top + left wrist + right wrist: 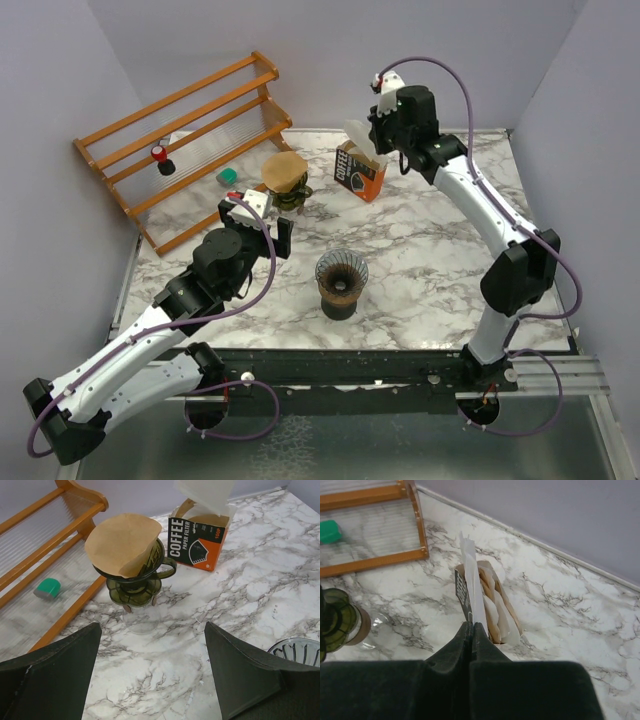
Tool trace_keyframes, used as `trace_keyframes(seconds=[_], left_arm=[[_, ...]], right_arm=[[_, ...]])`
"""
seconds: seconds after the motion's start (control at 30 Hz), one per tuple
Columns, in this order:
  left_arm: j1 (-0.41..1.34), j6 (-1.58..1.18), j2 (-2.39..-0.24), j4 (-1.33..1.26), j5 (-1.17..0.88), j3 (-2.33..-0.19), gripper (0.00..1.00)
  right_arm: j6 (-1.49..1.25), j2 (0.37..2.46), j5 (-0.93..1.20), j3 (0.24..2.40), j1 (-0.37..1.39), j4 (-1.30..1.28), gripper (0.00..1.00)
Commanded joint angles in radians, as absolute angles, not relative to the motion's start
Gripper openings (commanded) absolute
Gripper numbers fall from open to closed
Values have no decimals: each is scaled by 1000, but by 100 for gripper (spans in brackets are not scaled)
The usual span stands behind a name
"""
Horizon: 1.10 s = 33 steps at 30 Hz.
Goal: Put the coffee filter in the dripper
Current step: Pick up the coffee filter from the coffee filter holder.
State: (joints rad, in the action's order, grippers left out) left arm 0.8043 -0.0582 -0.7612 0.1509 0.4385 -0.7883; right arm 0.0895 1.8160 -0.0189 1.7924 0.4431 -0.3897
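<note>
The right pincer (471, 625) was clamped on a white paper filter (470, 580) over an orange cardboard box (496, 615); the left pincer (151, 629) gaped near the dark ribbed glass dripper (342, 270).

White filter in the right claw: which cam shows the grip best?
Right wrist. The white filter stands edge-on, pinched in the shut right claw, above the filter box. Top external shows it small, beside the claw. Left wrist shows only its lower part at the frame's top edge, no claw.
</note>
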Motion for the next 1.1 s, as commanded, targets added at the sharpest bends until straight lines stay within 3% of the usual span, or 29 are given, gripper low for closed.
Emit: trace_keyframes(seconds=[0.0, 0.33, 0.5, 0.63, 1.07], left_arm=[[798, -54, -763, 133, 435, -773, 86], [797, -59, -763, 130, 410, -771, 86], [796, -74, -760, 122, 334, -777, 92], [796, -99, -752, 109, 247, -791, 99], [797, -230, -707, 137, 59, -867, 99]], right_arm=[[53, 1724, 71, 1800, 437, -375, 1], [3, 1573, 161, 1714, 437, -359, 1], [-76, 1483, 246, 1659, 437, -361, 1], [-134, 1396, 361, 1607, 437, -348, 1], [-292, 1191, 702, 1514, 437, -358, 1]])
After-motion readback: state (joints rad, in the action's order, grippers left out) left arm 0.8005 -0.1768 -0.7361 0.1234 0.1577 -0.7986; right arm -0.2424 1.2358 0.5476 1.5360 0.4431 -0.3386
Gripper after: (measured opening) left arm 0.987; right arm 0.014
